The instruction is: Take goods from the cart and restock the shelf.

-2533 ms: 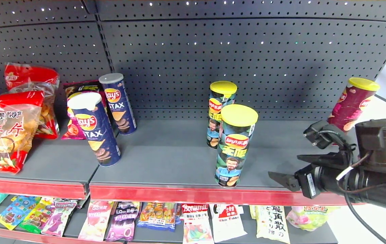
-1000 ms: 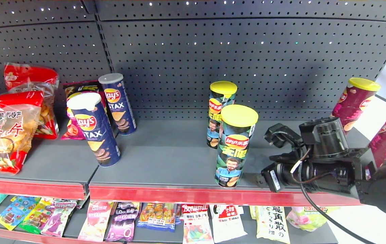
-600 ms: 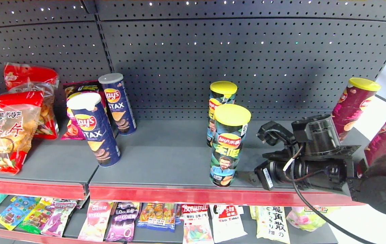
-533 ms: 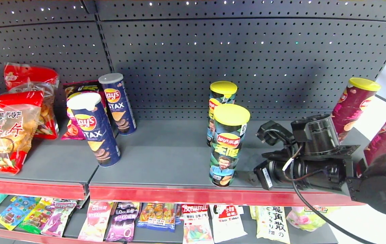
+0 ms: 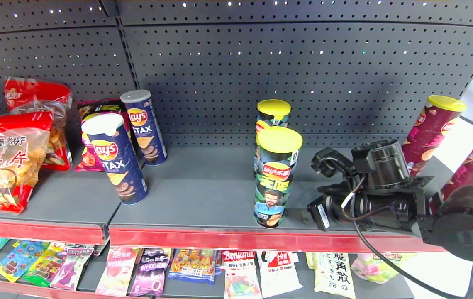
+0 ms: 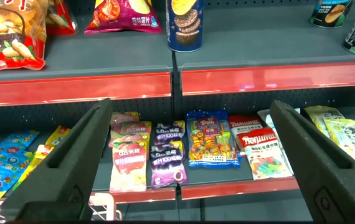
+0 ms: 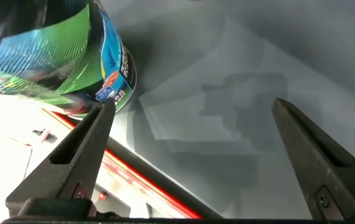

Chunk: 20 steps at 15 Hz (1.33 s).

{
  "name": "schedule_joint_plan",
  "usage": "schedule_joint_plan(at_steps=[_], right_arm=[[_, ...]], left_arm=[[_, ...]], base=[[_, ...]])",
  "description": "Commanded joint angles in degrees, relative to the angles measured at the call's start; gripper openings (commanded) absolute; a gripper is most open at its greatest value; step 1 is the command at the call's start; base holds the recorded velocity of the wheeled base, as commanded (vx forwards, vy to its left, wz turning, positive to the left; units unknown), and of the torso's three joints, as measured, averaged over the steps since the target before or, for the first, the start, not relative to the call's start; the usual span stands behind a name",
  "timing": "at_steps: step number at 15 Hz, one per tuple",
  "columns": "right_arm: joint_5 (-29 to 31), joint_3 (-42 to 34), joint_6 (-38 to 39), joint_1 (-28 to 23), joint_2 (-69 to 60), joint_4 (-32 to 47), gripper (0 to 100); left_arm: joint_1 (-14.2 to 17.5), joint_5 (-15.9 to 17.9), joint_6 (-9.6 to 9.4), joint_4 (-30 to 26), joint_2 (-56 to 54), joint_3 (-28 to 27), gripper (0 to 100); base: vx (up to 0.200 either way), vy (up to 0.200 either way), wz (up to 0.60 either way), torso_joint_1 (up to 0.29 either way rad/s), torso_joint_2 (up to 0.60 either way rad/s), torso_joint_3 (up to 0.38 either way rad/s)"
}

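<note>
The green can (image 5: 276, 178) stands upright at the front of the shelf (image 5: 203, 195), just behind its red lip (image 5: 220, 238), with the fingers of your right gripper (image 7: 193, 106) spread wide, gripping nothing, one tip right at its base, so a sideways nudge there could topple it or shove it off the edge.

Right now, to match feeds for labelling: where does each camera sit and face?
Head view: on the robot's head, looking forward and down at the upper shelf; the right arm shows at the right.
Left wrist view: on the left wrist, facing the shelf fronts and the lower row of snack packets; the open left gripper frames it.
Right wrist view: on the right wrist, close over that shelf; the open right gripper shows.
Shared: the green can shows in all three.
</note>
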<state>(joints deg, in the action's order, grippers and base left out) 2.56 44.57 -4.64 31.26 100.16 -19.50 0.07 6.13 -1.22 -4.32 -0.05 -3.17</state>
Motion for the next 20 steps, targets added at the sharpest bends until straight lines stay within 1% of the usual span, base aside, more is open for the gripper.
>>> schedule_joint_plan(at_steps=[1, 10, 12, 20], right_arm=[[0.0, 0.3, 0.0, 0.0, 0.4, 0.0, 100], [0.1, 1.3, 0.0, 0.8, 1.3, 0.0, 100], [1.7, 1.4, 0.0, 0.5, 1.4, 0.0, 100], [1.9, 2.6, 0.0, 0.8, 2.1, 0.0, 100]], left_arm=[[0.0, 0.0, -0.01, 0.0, 0.0, 0.0, 100], [0.0, 0.0, -0.01, 0.0, 0.0, 0.0, 100], [0.0, 0.0, -0.01, 0.0, 0.0, 0.0, 100], [0.0, 0.0, -0.01, 0.0, 0.0, 0.0, 100]], base=[[0.000, 0.000, 0.00, 0.000, 0.00, 0.000], [0.000, 0.000, 0.00, 0.000, 0.00, 0.000], [0.000, 0.000, 0.00, 0.000, 0.00, 0.000], [0.000, 0.000, 0.00, 0.000, 0.00, 0.000]])
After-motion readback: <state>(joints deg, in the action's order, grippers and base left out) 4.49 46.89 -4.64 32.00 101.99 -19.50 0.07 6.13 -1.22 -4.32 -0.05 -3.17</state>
